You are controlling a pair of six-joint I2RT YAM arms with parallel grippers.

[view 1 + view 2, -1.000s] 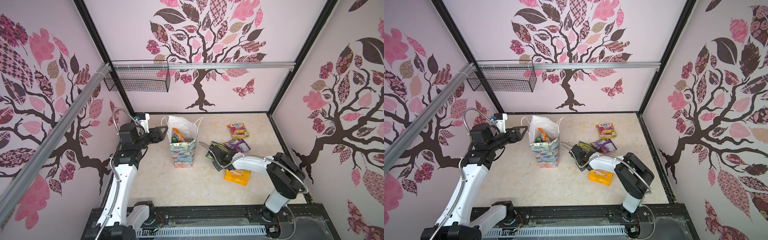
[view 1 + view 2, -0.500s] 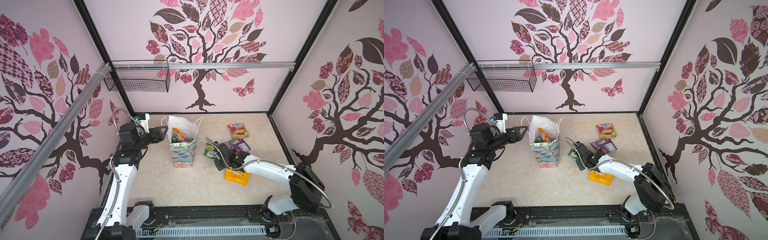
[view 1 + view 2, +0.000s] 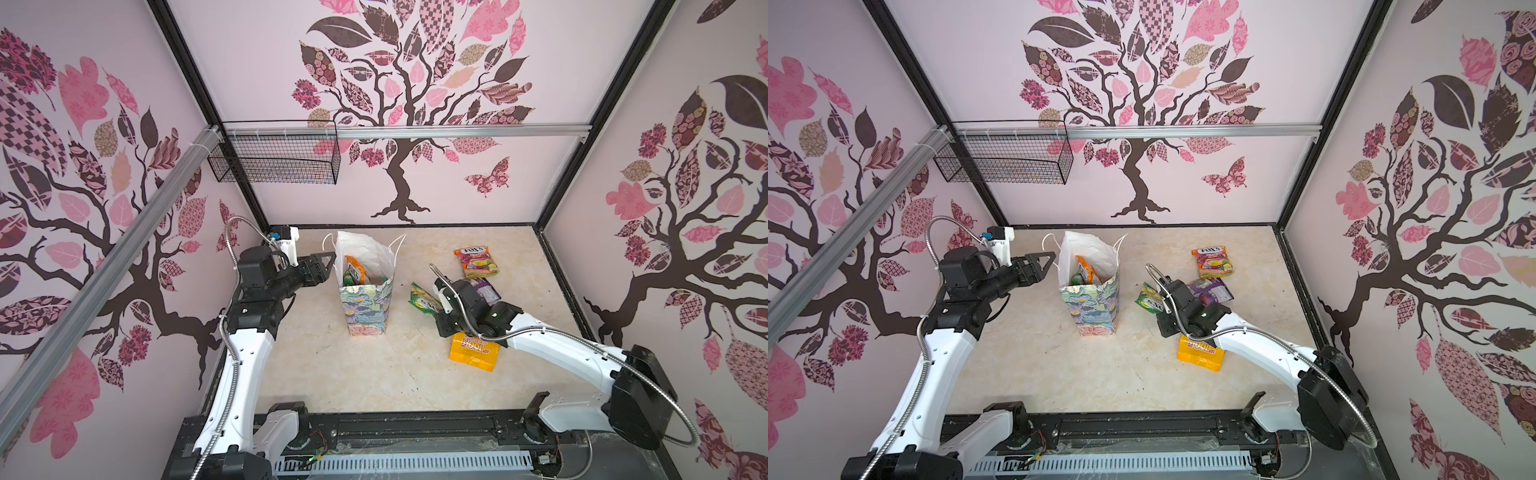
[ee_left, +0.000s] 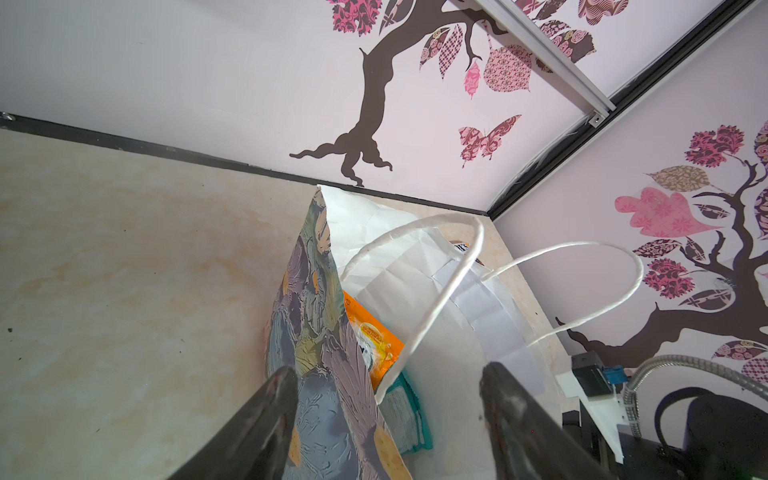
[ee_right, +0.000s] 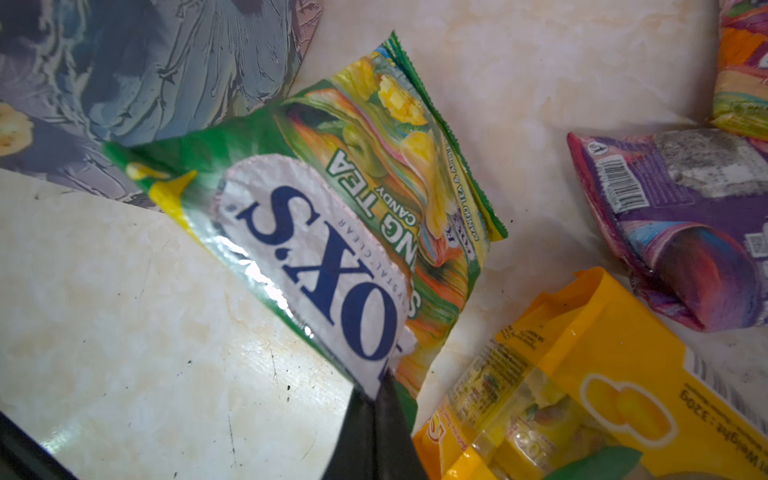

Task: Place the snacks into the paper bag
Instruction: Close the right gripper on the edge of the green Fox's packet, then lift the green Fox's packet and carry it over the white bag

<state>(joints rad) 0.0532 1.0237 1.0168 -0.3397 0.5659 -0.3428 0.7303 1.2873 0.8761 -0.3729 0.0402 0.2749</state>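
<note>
One green packet [image 5: 332,232], edge pinched in right jaws, near paper bag [image 3: 365,307]

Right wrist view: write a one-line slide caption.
Right fingers pinch the green FOX'S packet by its edge near the paper bag; yellow packet and purple packet lie on the table.

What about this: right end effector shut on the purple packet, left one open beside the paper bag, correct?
No: the right wrist view shows the right end effector shut on the green packet; the purple packet lies free. The left end effector is open beside the paper bag.
</note>
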